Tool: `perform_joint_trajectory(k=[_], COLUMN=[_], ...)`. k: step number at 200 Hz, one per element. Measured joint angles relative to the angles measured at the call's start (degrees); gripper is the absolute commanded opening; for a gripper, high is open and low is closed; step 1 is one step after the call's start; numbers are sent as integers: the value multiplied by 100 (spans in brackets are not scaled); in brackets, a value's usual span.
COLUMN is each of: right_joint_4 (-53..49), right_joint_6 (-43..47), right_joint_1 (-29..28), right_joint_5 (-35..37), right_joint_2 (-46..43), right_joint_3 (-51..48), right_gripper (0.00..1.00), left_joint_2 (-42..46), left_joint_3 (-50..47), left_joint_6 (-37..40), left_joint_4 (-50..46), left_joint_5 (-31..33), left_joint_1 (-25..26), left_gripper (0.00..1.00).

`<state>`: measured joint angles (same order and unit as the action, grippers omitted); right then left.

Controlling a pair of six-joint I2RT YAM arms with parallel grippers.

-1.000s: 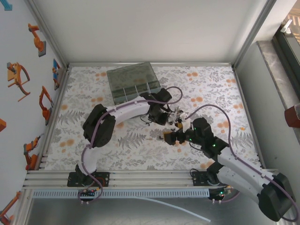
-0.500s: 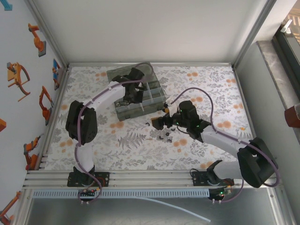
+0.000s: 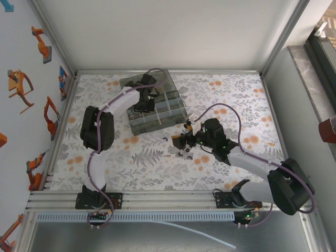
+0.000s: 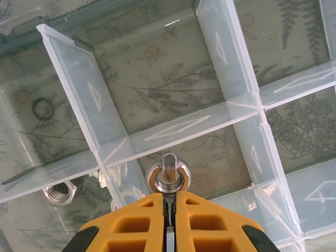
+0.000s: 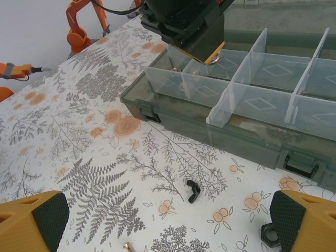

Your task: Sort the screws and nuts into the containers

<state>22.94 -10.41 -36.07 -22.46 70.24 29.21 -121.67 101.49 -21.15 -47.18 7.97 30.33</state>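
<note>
My left gripper is shut on a shiny silver nut, gripping its rim so that it sticks out past the tips. It hangs over the containers of the smoky-grey organiser box, above a crossing of clear dividers. One compartment holds another silver nut and a second one a dark ring. My right gripper stands wide open well above the table, in front of the box. Between and ahead of its fingers lie a black wing nut, a black hex nut and a small coppery screw.
The box's lid stands open at the back. Loose small parts lie on the floral cloth just in front of the box. A metal frame borders the table, and there is free cloth to the left and right.
The left arm has swung from the middle of the table back over the box, carrying the nut. The right arm has reached forward and left, towards the loose parts.
</note>
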Motion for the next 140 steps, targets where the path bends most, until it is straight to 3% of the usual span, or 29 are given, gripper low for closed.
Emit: perform_joint_trajectory(k=[140], right_joint_4=[11], right_joint_6=[0], right_joint_1=[63], right_joint_5=[46], right_joint_2=[-105], right_joint_3=[-52], right_gripper=[100], left_joint_2=[-4], left_joint_3=[-2], left_joint_6=[2], left_joint_4=[-37], left_joint_5=[-31], left_joint_1=[7], left_gripper=[14])
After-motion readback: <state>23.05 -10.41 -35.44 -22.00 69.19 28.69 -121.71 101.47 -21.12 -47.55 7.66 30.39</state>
